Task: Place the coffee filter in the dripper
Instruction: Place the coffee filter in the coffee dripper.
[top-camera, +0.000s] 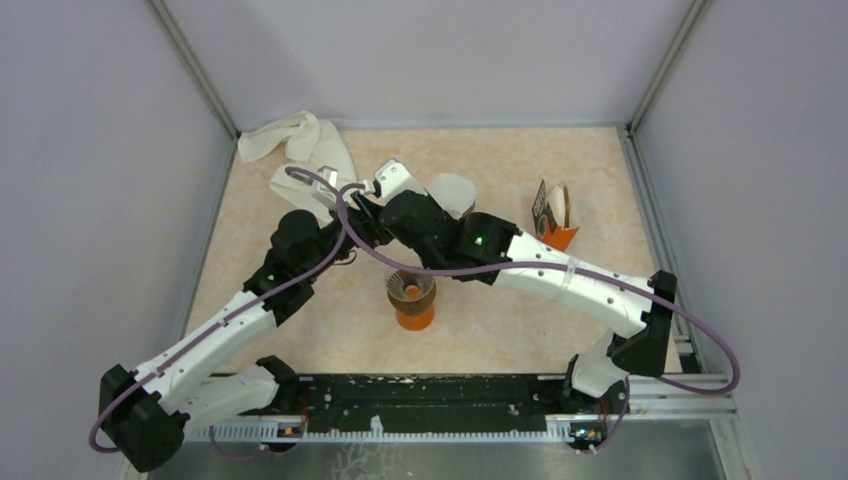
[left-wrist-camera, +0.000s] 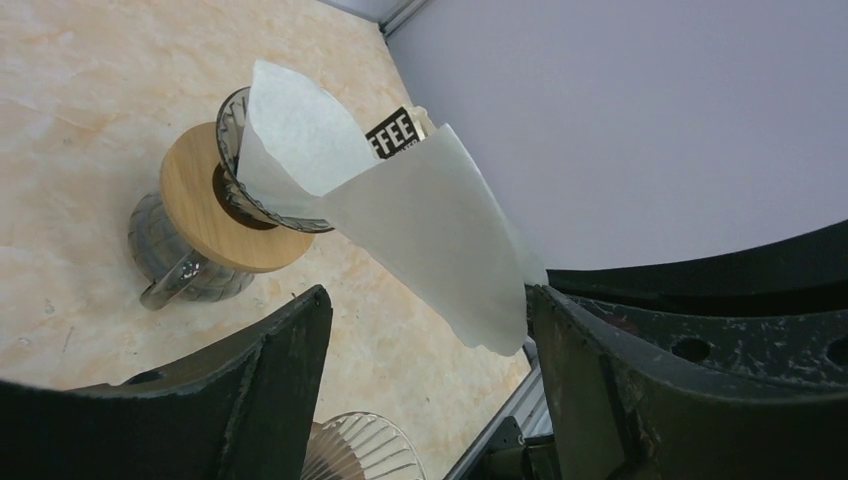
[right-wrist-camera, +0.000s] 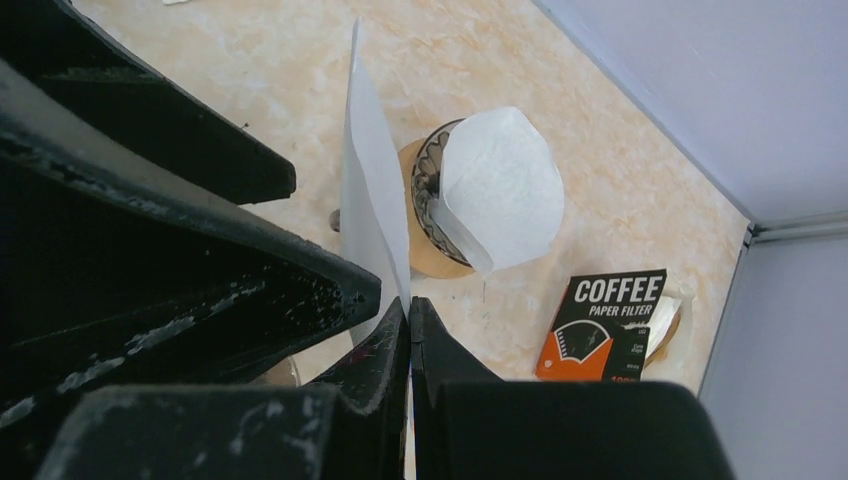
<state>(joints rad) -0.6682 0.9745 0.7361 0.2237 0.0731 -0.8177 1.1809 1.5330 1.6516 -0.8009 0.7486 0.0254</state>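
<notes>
My right gripper (right-wrist-camera: 410, 305) is shut on the lower edge of a white paper coffee filter (right-wrist-camera: 375, 200), which stands up edge-on from the jaws. In the left wrist view the same filter (left-wrist-camera: 430, 230) hangs flat, its lower tip between the fingers of my open left gripper (left-wrist-camera: 425, 300), close to the right finger. Behind it stands a glass dripper (left-wrist-camera: 205, 215) with a wooden collar, and another white filter (left-wrist-camera: 300, 130) sits in it. A second ribbed glass dripper (top-camera: 411, 298) stands on an orange base in front of both grippers, which meet at mid-table (top-camera: 360, 215).
An orange and black coffee filter box (right-wrist-camera: 605, 325) stands to the right near the metal rail. A crumpled white cloth (top-camera: 300, 145) lies at the back left corner. Grey walls close in the tabletop on three sides.
</notes>
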